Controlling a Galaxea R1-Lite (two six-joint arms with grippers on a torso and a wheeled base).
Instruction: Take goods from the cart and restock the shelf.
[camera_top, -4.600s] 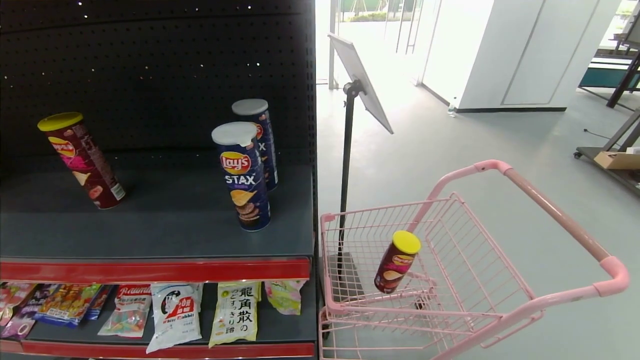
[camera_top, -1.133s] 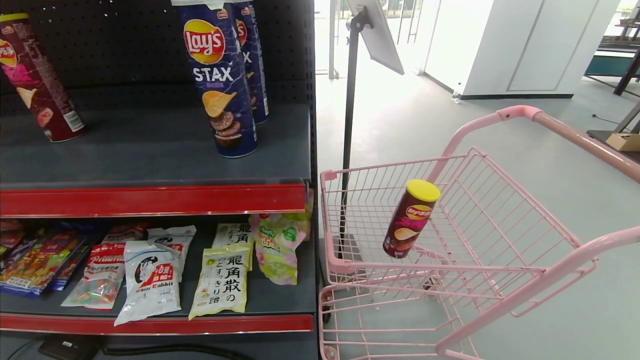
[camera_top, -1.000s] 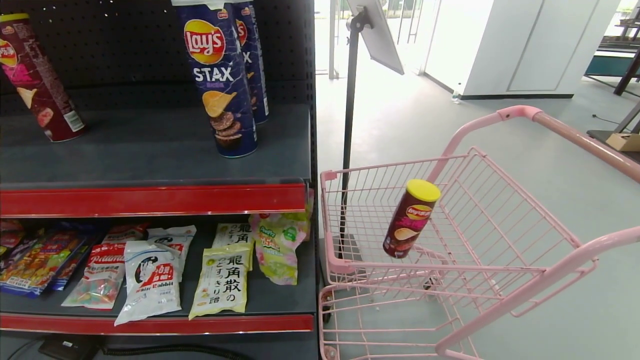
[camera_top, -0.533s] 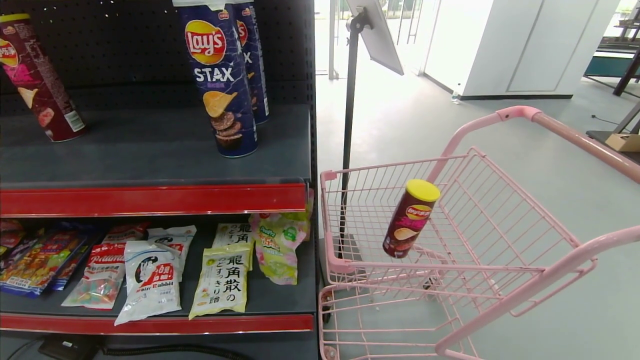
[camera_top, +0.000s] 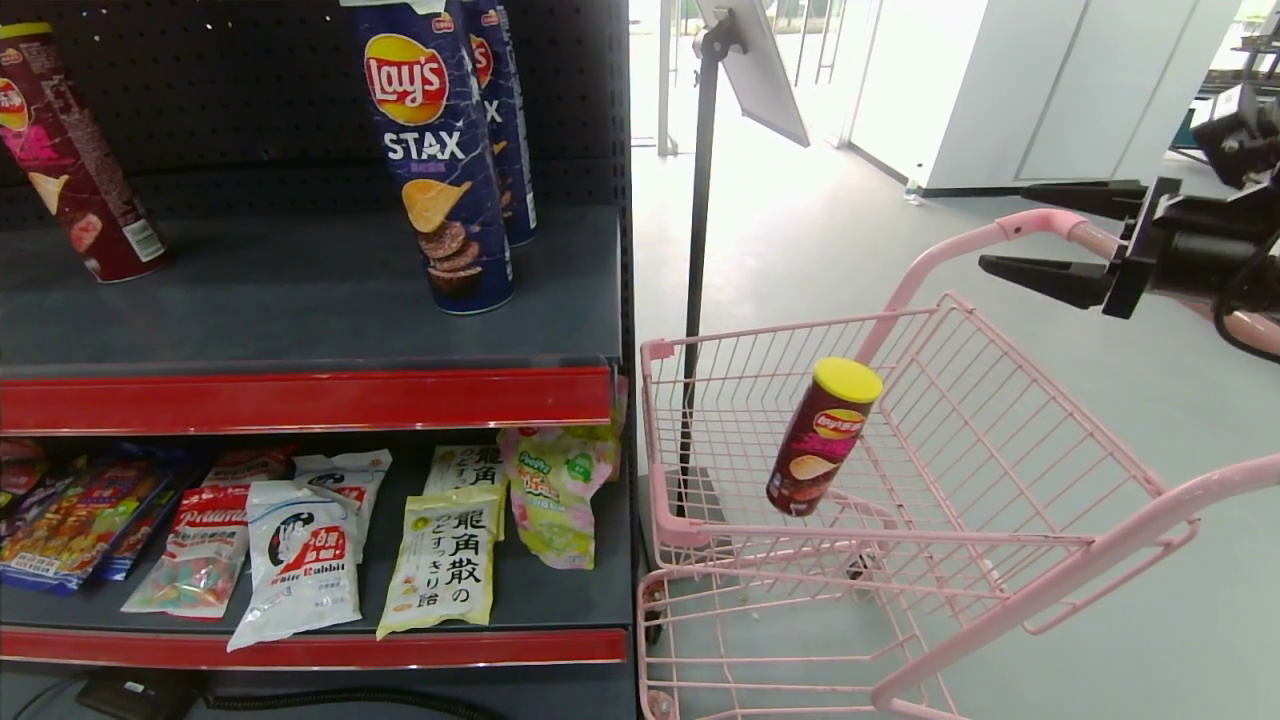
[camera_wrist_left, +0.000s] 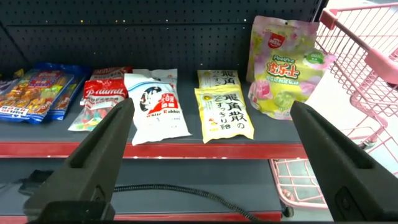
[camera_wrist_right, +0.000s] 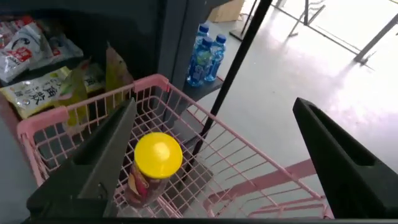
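1. Left gripper (camera_wrist_left: 211, 104): positioned low, in front of the shelf's (camera_top: 300, 400) lower board. Its jaws stand wide apart with nothing between them. They face a row of bags (camera_top: 440, 560) on that board.

2. Cart (camera_top: 660, 350): pink wire basket, parked just right of the shelf, handle on the near right side.

3. Can (camera_top: 822, 437): maroon with a yellow lid. It stands on end inside the cart basket, toward the basket's far left part. Nothing touches it.

4. Right gripper (camera_top: 1002, 225): held at the far right, above the cart's far handle bar, fingers pointing left. Its jaws are spread and empty. It is well apart from the can, which sits lower and to its left.

5. Upper board: two blue cans (camera_top: 440, 160) stand one behind the other near the right end. A shelf can (camera_top: 65, 150), maroon, stands at the far left.

6. Sign stand (camera_top: 697, 250): black pole with a tilted panel, on the floor between shelf and cart, beyond the basket. Blue bottles (camera_wrist_right: 205, 59) stand at the shelf's far side.
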